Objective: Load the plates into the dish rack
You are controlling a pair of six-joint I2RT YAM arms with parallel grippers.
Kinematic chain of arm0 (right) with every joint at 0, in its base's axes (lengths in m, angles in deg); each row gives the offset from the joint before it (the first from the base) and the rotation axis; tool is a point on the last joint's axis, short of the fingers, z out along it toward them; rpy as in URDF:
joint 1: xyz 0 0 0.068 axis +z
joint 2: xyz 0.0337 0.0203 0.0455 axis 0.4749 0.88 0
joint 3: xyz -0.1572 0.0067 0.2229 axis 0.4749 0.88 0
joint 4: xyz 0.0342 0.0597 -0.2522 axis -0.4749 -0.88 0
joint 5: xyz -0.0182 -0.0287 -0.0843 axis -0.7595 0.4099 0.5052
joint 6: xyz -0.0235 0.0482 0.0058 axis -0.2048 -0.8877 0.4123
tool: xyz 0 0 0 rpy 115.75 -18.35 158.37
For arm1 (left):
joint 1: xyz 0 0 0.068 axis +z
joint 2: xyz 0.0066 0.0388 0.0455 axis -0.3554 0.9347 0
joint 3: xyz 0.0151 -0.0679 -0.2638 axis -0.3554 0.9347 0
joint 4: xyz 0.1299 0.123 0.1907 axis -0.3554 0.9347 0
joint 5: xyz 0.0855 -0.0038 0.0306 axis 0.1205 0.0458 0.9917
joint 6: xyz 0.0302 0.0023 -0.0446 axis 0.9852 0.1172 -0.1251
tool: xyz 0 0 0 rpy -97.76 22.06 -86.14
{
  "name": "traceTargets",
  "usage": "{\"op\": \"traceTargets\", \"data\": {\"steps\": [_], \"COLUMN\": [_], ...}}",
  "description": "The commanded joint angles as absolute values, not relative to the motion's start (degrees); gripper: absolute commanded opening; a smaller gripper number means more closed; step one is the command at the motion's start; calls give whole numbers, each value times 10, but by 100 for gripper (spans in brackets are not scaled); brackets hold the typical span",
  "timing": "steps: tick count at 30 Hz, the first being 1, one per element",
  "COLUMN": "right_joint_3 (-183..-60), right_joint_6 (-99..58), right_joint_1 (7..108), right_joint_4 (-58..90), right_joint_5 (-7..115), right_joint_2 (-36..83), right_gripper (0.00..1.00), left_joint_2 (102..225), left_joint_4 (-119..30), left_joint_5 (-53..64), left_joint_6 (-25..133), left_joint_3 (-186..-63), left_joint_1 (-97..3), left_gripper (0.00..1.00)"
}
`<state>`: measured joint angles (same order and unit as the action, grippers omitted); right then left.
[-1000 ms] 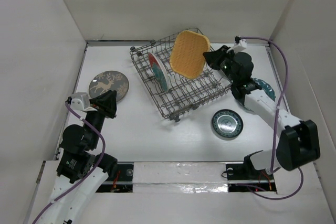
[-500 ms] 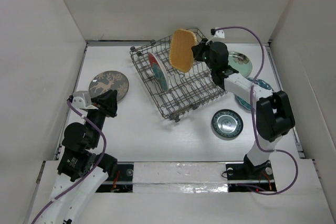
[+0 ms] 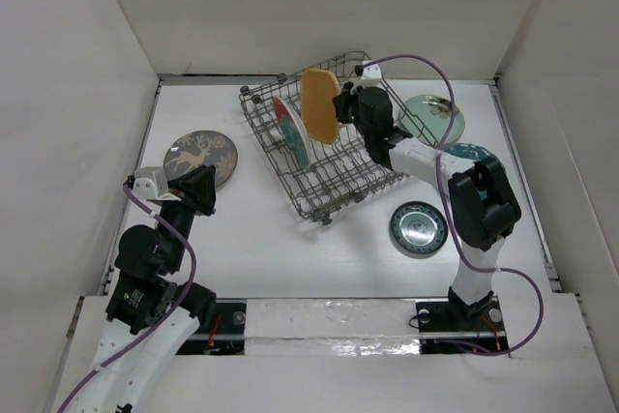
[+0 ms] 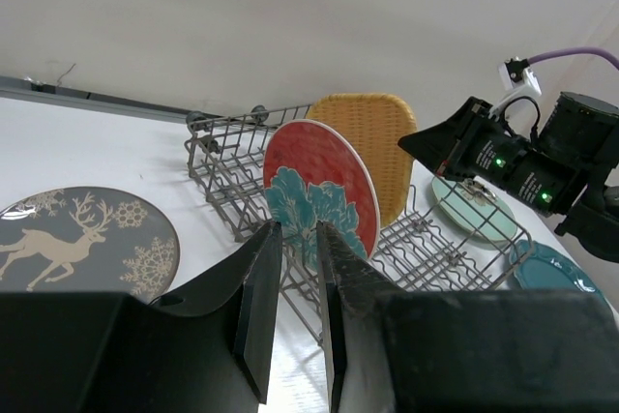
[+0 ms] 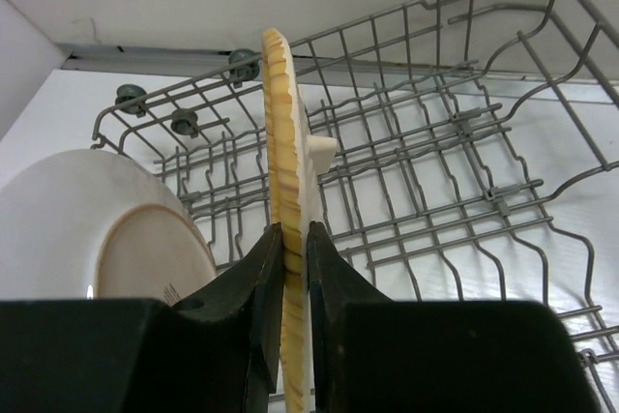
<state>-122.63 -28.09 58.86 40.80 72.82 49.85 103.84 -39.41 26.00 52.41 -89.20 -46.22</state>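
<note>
My right gripper [image 3: 338, 109] is shut on the yellow woven plate [image 3: 319, 105], holding it upright over the dish rack [image 3: 363, 181]. In the right wrist view both fingers pinch the yellow plate's [image 5: 283, 142] rim, with the rack's wires [image 5: 435, 142] behind. A red plate with teal flowers [image 3: 290, 132] stands in the rack's tines just left of it. My left gripper [image 3: 201, 191] hovers open and empty near the grey deer plate [image 3: 200, 157], which lies flat on the table. The left gripper [image 4: 298, 229] points toward the red plate [image 4: 324, 191].
A pale mint plate [image 3: 432, 115] lies right of the rack. A teal scalloped plate [image 3: 469, 152] is partly hidden under the right arm. A small dark ringed plate [image 3: 418, 228] lies in front of the rack's right corner. White walls enclose the table.
The right gripper has swung the yellow plate leftward and turned it partway from face-on towards edge-on, over the rack beside the red plate. The left arm has barely moved.
</note>
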Motion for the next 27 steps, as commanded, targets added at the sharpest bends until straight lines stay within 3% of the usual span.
{"op": "traceTargets", "data": {"steps": [1,14,18,24,27], "right_joint_3": [-1254,-1117,-1084,-1103,-1100], "right_joint_6": [-239,-184,-185,-211,-228], "right_joint_1": [603,681,698,703,703], "right_joint_4": [512,628,644,544,499], "right_joint_5": [770,839,886,913,911], "right_joint_2": [493,515,503,485,473], "right_gripper": [0,0,11,11,17], "left_joint_2": [1043,1039,1039,1035,1033], "left_joint_4": [-413,-413,-413,-412,-412], "left_joint_5": [261,259,257,254,253], "left_joint_6": [527,527,527,526,526], "left_joint_3": [-889,-889,-889,-889,-889], "left_joint_1": [-461,-461,-461,-461,-461], "left_gripper": [18,18,18,18,18]}}
